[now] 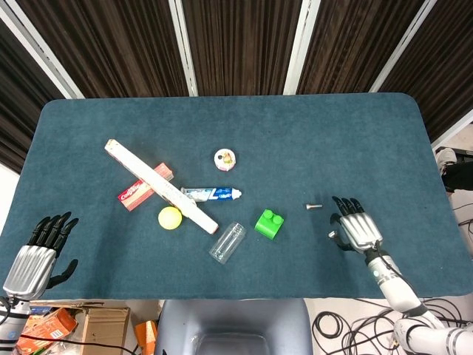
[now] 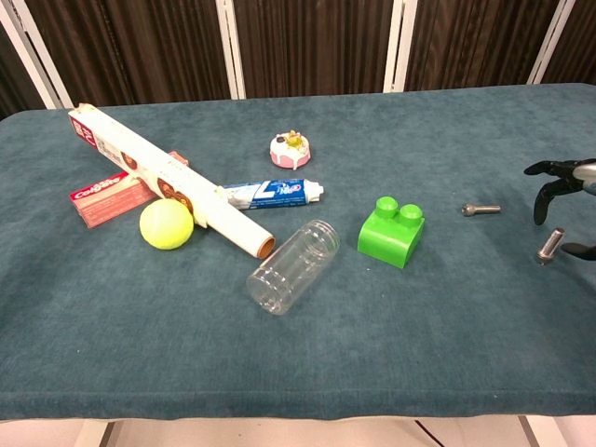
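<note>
Nothing is in hand: the bolt, a short metal piece, is on the cloth beside the right thumb, tilted, as seen in the chest view; there appears to be no pinch between the thumb and a finger, the other fingers (image 1: 347, 208) being spread forward; from the head view only a small glint of metal is seen at the 9 o'clock side of the palm, so the contact itself cannot be judged closely.

A slip is judged the main risk; the bolt is small, smooth and round, and it is close to the thumb, so a slight move or a jolt of the wrist could knock it; on the cloth it would probably roll.

A second bolt (image 1: 312, 206) lies at about 11 o'clock from the right hand, near it but apart; a low sweep in that direction could knock it away; the green block (image 1: 270, 223) sits further off at 9 o'clock, and beyond it the clear jar (image 1: 227, 242) lies on its side and would roll if nudged.

Well apart on the left lie the yellow ball (image 1: 170, 217), the long box (image 1: 161, 186), the red box (image 1: 144, 187) crossed under it, the toothpaste tube (image 1: 212, 194) and the small pink cake (image 1: 225, 158).

The left hand (image 1: 35, 257) is held beyond the table's near left corner, fingers apart, nothing in it; no hazard is judged from there.
</note>
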Robot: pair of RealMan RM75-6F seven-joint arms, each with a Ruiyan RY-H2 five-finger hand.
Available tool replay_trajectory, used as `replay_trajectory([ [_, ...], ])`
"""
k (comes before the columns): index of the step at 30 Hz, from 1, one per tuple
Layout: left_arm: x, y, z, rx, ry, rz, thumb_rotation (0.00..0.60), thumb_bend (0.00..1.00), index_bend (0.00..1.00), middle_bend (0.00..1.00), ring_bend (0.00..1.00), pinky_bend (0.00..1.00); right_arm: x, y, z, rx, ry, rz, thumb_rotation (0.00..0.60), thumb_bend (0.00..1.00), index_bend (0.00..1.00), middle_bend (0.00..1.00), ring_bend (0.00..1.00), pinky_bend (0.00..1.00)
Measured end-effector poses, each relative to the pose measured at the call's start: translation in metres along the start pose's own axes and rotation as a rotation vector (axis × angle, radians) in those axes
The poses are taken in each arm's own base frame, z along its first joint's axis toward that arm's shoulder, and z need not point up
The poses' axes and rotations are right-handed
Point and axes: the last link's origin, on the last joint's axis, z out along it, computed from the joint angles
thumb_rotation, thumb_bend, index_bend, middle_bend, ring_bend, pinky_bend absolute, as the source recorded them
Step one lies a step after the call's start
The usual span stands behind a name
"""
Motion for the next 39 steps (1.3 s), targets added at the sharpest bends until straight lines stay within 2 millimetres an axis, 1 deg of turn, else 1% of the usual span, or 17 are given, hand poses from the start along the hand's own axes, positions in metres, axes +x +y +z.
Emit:
replay_trajectory([
  [4, 0.0, 0.0, 0.0, 0.002, -0.002, -0.001, 0.6, 0.34, 0.0, 0.0, 0.0, 0.07, 0.009, 0.007, -0.002, -0.022, 0.026, 0.006, 0.6, 0.31, 0.36, 0.0, 0.0, 0.0],
  [8, -0.001, -0.001, 0.001, 0.004, -0.004, -0.001, 0.6, 0.35, 0.0, 0.0, 0.0, 0.06, 0.024, 0.015, 0.004, -0.056, 0.058, 0.041, 0.6, 0.31, 0.38, 0.0, 0.0, 0.0],
  [11, -0.002, -0.001, 0.002, 0.006, -0.009, 0.0, 0.6, 0.35, 0.0, 0.0, 0.0, 0.06, 0.038, 0.017, 0.014, -0.076, 0.083, 0.067, 0.6, 0.31, 0.4, 0.0, 0.0, 0.0],
  [13, -0.003, 0.0, 0.004, 0.005, -0.015, 0.003, 0.6, 0.35, 0.0, 0.0, 0.0, 0.06, 0.047, 0.016, 0.024, -0.083, 0.095, 0.073, 0.6, 0.31, 0.42, 0.0, 0.0, 0.0],
  [16, -0.004, 0.0, 0.006, 0.005, -0.022, 0.007, 0.6, 0.35, 0.0, 0.0, 0.0, 0.07, 0.052, 0.008, 0.042, -0.079, 0.083, 0.066, 0.6, 0.31, 0.43, 0.0, 0.0, 0.0],
  [19, -0.005, -0.001, 0.007, 0.013, -0.022, 0.006, 0.6, 0.35, 0.0, 0.0, 0.0, 0.07, 0.05, -0.003, 0.057, -0.072, 0.061, 0.041, 0.6, 0.31, 0.43, 0.0, 0.0, 0.0],
  [24, -0.005, -0.002, 0.009, 0.016, -0.025, 0.004, 0.6, 0.35, 0.0, 0.0, 0.0, 0.06, 0.037, -0.015, 0.076, -0.077, 0.021, 0.012, 0.6, 0.31, 0.45, 0.0, 0.0, 0.0],
  [30, -0.004, -0.003, 0.008, 0.015, -0.022, -0.002, 0.6, 0.35, 0.0, 0.0, 0.0, 0.06, 0.024, -0.019, 0.087, -0.093, -0.007, 0.006, 0.6, 0.31, 0.46, 0.0, 0.0, 0.0],
  [39, -0.003, -0.003, 0.008, 0.014, -0.02, -0.003, 0.6, 0.35, 0.0, 0.0, 0.0, 0.07, 0.015, -0.021, 0.096, -0.095, -0.025, 0.018, 0.6, 0.31, 0.49, 0.0, 0.0, 0.0],
])
